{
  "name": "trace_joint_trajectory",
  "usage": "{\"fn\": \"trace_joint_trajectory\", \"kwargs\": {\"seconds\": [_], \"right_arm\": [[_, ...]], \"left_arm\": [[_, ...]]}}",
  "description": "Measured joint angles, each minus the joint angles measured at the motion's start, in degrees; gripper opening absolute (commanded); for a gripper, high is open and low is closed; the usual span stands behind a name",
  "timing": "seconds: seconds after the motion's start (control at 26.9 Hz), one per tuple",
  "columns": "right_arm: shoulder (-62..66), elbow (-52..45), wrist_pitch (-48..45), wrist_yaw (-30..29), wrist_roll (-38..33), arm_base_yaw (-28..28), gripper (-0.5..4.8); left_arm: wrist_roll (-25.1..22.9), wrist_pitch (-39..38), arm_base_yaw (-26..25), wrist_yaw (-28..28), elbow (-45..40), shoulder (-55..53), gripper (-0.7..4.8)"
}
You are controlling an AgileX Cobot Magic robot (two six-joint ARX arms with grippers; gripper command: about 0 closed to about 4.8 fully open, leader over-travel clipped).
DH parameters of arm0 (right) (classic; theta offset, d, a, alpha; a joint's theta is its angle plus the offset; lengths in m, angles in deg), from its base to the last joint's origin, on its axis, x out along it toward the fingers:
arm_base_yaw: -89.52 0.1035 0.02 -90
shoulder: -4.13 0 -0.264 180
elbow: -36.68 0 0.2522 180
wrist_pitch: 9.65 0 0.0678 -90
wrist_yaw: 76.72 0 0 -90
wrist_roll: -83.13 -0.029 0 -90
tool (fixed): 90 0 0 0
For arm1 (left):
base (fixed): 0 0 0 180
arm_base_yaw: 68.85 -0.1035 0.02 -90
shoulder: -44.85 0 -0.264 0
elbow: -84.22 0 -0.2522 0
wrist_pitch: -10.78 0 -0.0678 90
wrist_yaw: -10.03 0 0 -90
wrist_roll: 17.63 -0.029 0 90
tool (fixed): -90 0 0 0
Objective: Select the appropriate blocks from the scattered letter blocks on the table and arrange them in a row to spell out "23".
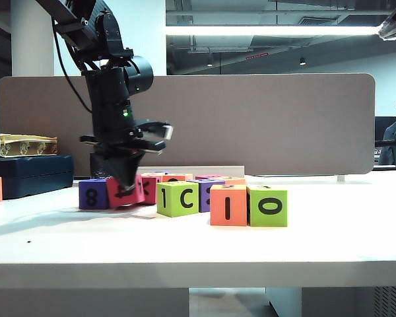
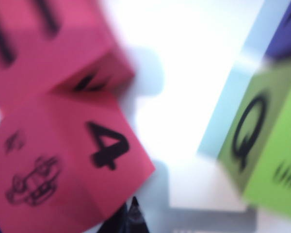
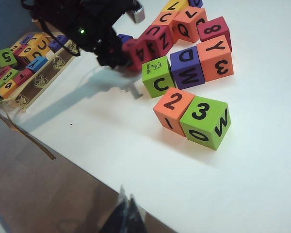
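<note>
A wide grey partition board [image 1: 251,122] stands upright behind the table, at 12 o'clock in the exterior view. At 9 o'clock a dark blue case [image 1: 33,173] lies flat, and a yellowish patterned box [image 1: 23,144] rests on top of it. In the right wrist view a shallow tray [image 3: 36,80] with a patterned wall holds many small coloured cubes [image 3: 19,65].
</note>
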Motion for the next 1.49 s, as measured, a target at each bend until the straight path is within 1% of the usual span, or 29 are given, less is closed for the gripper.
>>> {"fn": "trace_joint_trajectory", "kwargs": {"seconds": [0.07, 0.15, 0.33, 0.41, 0.45, 0.48, 0.52, 0.56, 0.67, 0.78, 1.15, 1.27, 1.34, 1.38, 1.49], "right_arm": [[0.0, 0.0, 0.0, 0.0, 0.0, 0.0, -0.01], [0.0, 0.0, 0.0, 0.0, 0.0, 0.0, -0.01], [0.0, 0.0, 0.0, 0.0, 0.0, 0.0, -0.01], [0.0, 0.0, 0.0, 0.0, 0.0, 0.0, -0.01], [0.0, 0.0, 0.0, 0.0, 0.0, 0.0, -0.01], [0.0, 0.0, 0.0, 0.0, 0.0, 0.0, -0.01], [0.0, 0.0, 0.0, 0.0, 0.0, 0.0, -0.01], [0.0, 0.0, 0.0, 0.0, 0.0, 0.0, -0.01], [0.0, 0.0, 0.0, 0.0, 0.0, 0.0, -0.01], [0.0, 0.0, 0.0, 0.0, 0.0, 0.0, -0.01], [0.0, 0.0, 0.0, 0.0, 0.0, 0.0, -0.01], [0.0, 0.0, 0.0, 0.0, 0.0, 0.0, -0.01], [0.0, 0.0, 0.0, 0.0, 0.0, 0.0, -0.01], [0.0, 0.0, 0.0, 0.0, 0.0, 0.0, -0.01], [0.0, 0.0, 0.0, 0.0, 0.0, 0.0, -0.01]], "left_arm": [[0.0, 1.6, 0.0, -0.7, 0.0, 0.0, -0.06], [0.0, 0.6, 0.0, -0.8, 0.4, 0.0, -0.06], [0.0, -11.8, 0.3, -2.0, 4.7, 0.4, -0.06], [0.0, -15.3, 0.4, -5.9, 6.0, 0.6, -0.06], [0.0, -15.7, 0.5, -8.2, 6.2, 0.6, -0.06], [0.0, -15.5, 0.7, -10.3, 6.2, 0.7, -0.06], [0.2, -15.1, 0.9, -13.9, 6.2, 0.5, -0.06], [0.2, -14.6, 1.5, -14.5, 6.2, 0.1, -0.06], [0.2, -14.4, 2.9, -13.8, 6.1, -1.9, -0.06], [0.2, -12.5, 3.4, -13.6, 6.0, -3.7, -0.06], [0.2, 2.8, 5.4, -14.1, 6.0, -5.3, -0.06], [0.4, 5.7, 5.4, -13.7, 6.1, -5.3, -0.06], [1.8, 4.8, 5.4, -13.6, 6.9, -5.3, -0.06], [2.4, 2.9, 5.4, -13.6, 7.8, -5.3, -0.06], [3.1, -8.6, 5.4, -13.7, 10.2, -4.9, -0.06]]}}
